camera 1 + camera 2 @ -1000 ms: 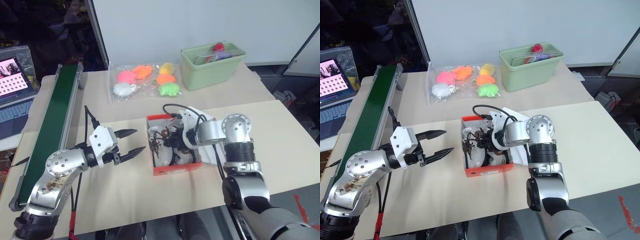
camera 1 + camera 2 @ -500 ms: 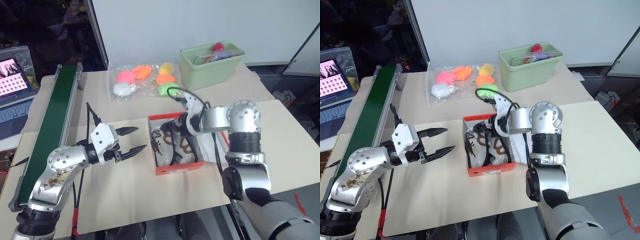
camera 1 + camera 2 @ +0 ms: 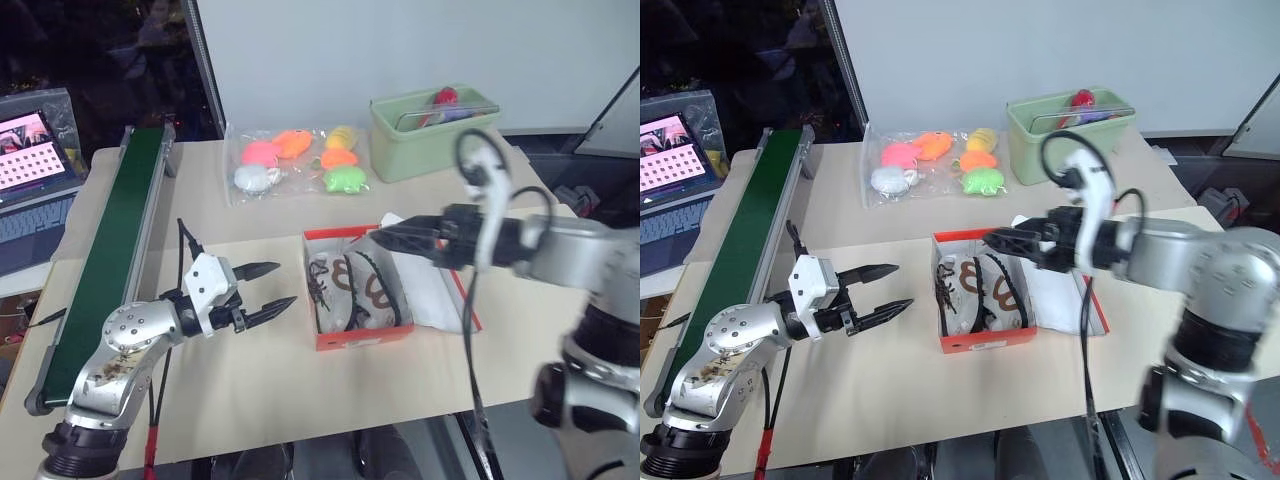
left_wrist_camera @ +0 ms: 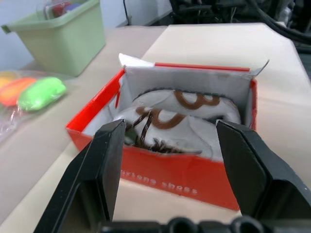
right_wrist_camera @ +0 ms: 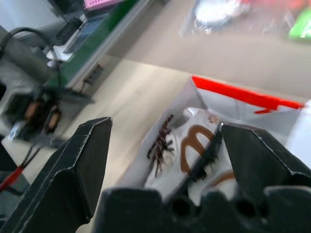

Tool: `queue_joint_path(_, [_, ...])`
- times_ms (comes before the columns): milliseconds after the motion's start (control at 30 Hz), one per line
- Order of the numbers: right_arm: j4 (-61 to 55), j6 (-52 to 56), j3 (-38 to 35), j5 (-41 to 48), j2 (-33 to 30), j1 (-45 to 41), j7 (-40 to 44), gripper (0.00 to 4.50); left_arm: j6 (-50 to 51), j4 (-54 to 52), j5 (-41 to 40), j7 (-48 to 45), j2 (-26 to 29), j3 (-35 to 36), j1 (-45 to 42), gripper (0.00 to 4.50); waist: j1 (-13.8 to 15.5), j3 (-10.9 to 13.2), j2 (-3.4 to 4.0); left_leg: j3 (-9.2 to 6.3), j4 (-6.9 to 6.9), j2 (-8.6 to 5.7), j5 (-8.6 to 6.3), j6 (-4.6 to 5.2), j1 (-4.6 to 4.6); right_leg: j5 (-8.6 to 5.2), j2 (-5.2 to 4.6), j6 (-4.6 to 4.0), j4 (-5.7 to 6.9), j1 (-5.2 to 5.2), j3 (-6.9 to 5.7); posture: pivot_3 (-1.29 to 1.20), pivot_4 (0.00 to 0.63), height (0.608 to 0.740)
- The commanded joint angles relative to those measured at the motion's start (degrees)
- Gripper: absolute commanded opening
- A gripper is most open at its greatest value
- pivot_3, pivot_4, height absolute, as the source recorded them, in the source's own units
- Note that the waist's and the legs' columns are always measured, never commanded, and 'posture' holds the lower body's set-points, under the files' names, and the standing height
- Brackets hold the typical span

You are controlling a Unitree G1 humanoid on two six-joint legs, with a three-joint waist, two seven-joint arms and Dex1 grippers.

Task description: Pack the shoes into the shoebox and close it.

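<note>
The red shoebox (image 3: pixel 362 337) stands open at the table's middle, its lid (image 3: pixel 437 296) lying flat to the right with the white inside up. Both cream shoes (image 3: pixel 350 290) with dark brown laces lie side by side inside it, also seen as shoes (image 4: pixel 187 112) in the left wrist view. My right gripper (image 3: pixel 378 240) hovers above the box's far right corner, pointing left, open and empty; its fingers (image 5: pixel 82 160) stand wide apart. My left gripper (image 3: pixel 278 284) is held level to the left of the box, open, nothing in it.
A clear bag of bright plush toys (image 3: pixel 295 165) and a pale green bin (image 3: pixel 430 135) sit at the back. A long green conveyor (image 3: pixel 110 240) runs along the left side, with a laptop (image 3: pixel 35 165) beyond it. Bare table lies in front of the box.
My right gripper has opened and lifted out of the shoebox, up and to the right, leaving the shoe inside. The left gripper has stayed put.
</note>
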Motion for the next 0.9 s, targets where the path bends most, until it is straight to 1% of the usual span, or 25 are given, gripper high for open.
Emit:
queue_joint_path(33, [-8.9, -3.7, -7.3, 5.2, -3.4, 12.3, 10.7, 4.2, -0.1, -0.3, -1.5, -1.8, 0.4, 0.0, -1.1, 3.16, 0.1, 0.0, 0.03, 0.0, 0.03, 0.04, -0.09, 0.13, 0.2, -0.01, 0.08, 0.02, -0.05, 0.27, 0.0, 0.0, 0.15, 0.74])
queue_joint_path(67, [-11.2, -4.7, -7.6, 5.2, -4.1, 16.3, 12.7, 4.2, 0.0, 0.0, -1.7, -2.2, 0.4, -0.2, -1.3, 3.16, 0.1, 0.0, 0.03, 0.05, 0.02, 0.05, -0.14, 0.21, 0.46, -0.03, 0.12, 0.04, -0.09, 0.5, 0.05, 0.0, 0.15, 0.74])
queue_joint_path(100, [-13.9, -5.5, -7.1, 5.1, -4.0, 20.9, 14.2, 4.2, -0.1, 0.3, -1.8, -2.7, 0.5, -0.5, -1.5, 3.16, 0.0, 0.0, 0.04, 0.08, 0.02, 0.1, -0.21, 0.29, 0.64, -0.2, 0.17, 0.32, -0.14, 0.75, 0.08, 0.0, 0.15, 0.74])
queue_joint_path(167, [-19.7, -9.5, 0.0, -3.8, -4.4, 30.7, 13.7, 4.2, 0.1, 0.8, -2.1, -3.7, 0.5, -1.4, -2.3, 3.16, 0.0, 0.0, 0.09, 0.13, 0.03, 0.27, -0.23, 0.31, 0.75, -0.33, 0.23, 0.47, -0.17, 0.83, 0.13, 0.0, 0.15, 0.74])
queue_joint_path(200, [-21.1, -11.4, 2.8, -7.6, -4.8, 33.7, 13.3, 4.2, 0.2, 1.0, -2.1, -4.0, 0.5, -1.6, -2.6, 3.16, 0.1, -0.1, 0.1, 0.14, 0.06, 0.31, -0.23, 0.3, 0.74, -0.33, 0.24, 0.47, -0.15, 0.83, 0.14, 0.0, 0.15, 0.74])
queue_joint_path(233, [-20.6, -13.6, 7.5, -13.3, -4.8, 35.6, 10.0, 4.2, 0.2, 1.4, -2.1, -4.4, 0.5, -1.9, -3.0, 3.16, 0.2, -0.1, 0.1, 0.14, 0.07, 0.36, -0.23, 0.3, 0.82, -0.33, 0.28, 0.48, -0.13, 0.88, 0.14, 0.0, 0.15, 0.74])
queue_joint_path(267, [-19.9, -15.5, 10.5, -17.1, -4.8, 36.7, 8.0, 4.2, 0.2, 1.6, -2.0, -4.7, 0.5, -2.1, -3.2, 3.16, 0.1, -0.1, 0.11, 0.17, 0.09, 0.39, -0.23, 0.29, 0.81, -0.33, 0.29, 0.48, -0.14, 0.87, 0.15, 0.0, 0.15, 0.74])
queue_joint_path(300, [-17.6, -17.2, 14.3, -22.3, -3.3, 36.8, 3.4, 4.2, 0.1, 2.0, -1.9, -5.1, 0.5, -2.3, -3.6, 3.16, 0.1, -0.1, 0.11, 0.26, 0.13, 0.37, -0.22, 0.27, 0.82, -0.33, 0.27, 0.48, -0.12, 0.81, 0.21, 0.0, 0.15, 0.74])
queue_joint_path(367, [-14.1, -20.2, 19.5, -29.7, -0.7, 36.9, -2.2, 4.2, -0.2, 2.8, -1.6, -5.8, 0.5, -2.7, -4.1, 3.16, 0.1, -0.1, 0.04, 0.34, 0.19, 0.35, -0.2, 0.23, 0.85, -0.31, 0.2, 0.48, -0.13, 0.84, 0.32, 0.0, 0.15, 0.74])
queue_joint_path(467, [-11.9, -25.6, 27.0, -38.5, 0.0, 38.4, -4.6, 4.2, -0.5, 3.8, -1.4, -6.3, 0.3, -3.1, -5.1, 3.16, 0.6, -0.1, 0.11, 0.35, 0.19, 0.27, -0.18, 0.19, 0.83, -0.3, 0.15, 0.48, -0.13, 0.79, 0.32, 0.0, 0.15, 0.74])
queue_joint_path(500, [-10.2, -27.5, 29.0, -41.7, 1.2, 38.5, -6.6, 4.2, -0.6, 4.2, -1.2, -6.5, 0.3, -3.3, -5.6, 3.16, 0.6, -0.1, 0.12, 0.33, 0.17, 0.22, -0.19, 0.19, 0.79, -0.32, 0.14, 0.49, -0.12, 0.73, 0.32, 0.0, 0.15, 0.74])
queue_joint_path(567, [-5.4, -30.9, 31.6, -47.4, 4.9, 38.5, -11.3, 4.2, -0.4, 4.9, -1.3, -6.9, 0.2, -3.4, -6.8, 3.16, 0.6, -0.1, 0.11, 0.2, 0.14, 0.16, -0.22, 0.13, 0.76, -0.29, 0.2, 0.44, -0.13, 0.68, 0.26, 0.0, 0.15, 0.74])
queue_joint_path(600, [-3.6, -32.1, 32.3, -49.3, 6.3, 38.6, -12.7, 4.2, -0.4, 5.2, -1.3, -7.0, 0.2, -3.5, -7.3, 3.16, 0.7, -0.1, 0.11, 0.17, 0.15, 0.14, -0.25, 0.08, 0.74, -0.18, 0.22, 0.24, -0.14, 0.66, 0.25, 0.0, 0.15, 0.74])
queue_joint_path(667, [-0.1, -35.2, 31.8, -52.4, 9.6, 38.3, -15.0, 4.2, -0.5, 5.8, -1.2, -7.3, 0.3, -3.5, -7.9, 3.16, 0.6, -0.1, 0.09, 0.14, 0.15, 0.11, -0.28, 0.04, 0.67, -0.09, 0.19, 0.09, -0.16, 0.62, 0.24, 0.0, 0.15, 0.74])
queue_joint_path(767, [4.2, -39.4, 28.5, -54.6, 15.3, 37.1, -18.4, 4.2, -0.8, 6.7, -1.0, -7.6, 0.4, -3.5, -8.6, 3.16, 0.4, -0.2, 0.06, 0.08, 0.16, 0.14, -0.29, 0.02, 0.75, -0.18, 0.2, 0.26, -0.3, 0.78, 0.28, 0.0, 0.15, 0.74])
queue_joint_path(800, [5.2, -40.1, 27.8, -55.0, 16.5, 37.0, -18.9, 4.2, -0.8, 6.8, -0.9, -7.6, 0.4, -3.5, -8.7, 3.16, 0.4, -0.1, 0.06, 0.07, 0.17, 0.14, -0.29, 0.02, 0.81, -0.3, 0.19, 0.46, -0.29, 0.83, 0.29, 0.0, 0.15, 0.74])
queue_joint_path(900, [7.0, -41.5, 27.2, -55.9, 19.3, 37.1, -19.4, 4.2, -0.8, 7.2, -0.8, -7.8, 0.4, -3.4, -9.2, 3.16, 0.5, -0.2, 0.06, 0.07, 0.17, 0.17, -0.29, 0.02, 1.0, -0.31, 0.18, 0.48, -0.22, 0.94, 0.36, 0.0, 0.15, 0.74])
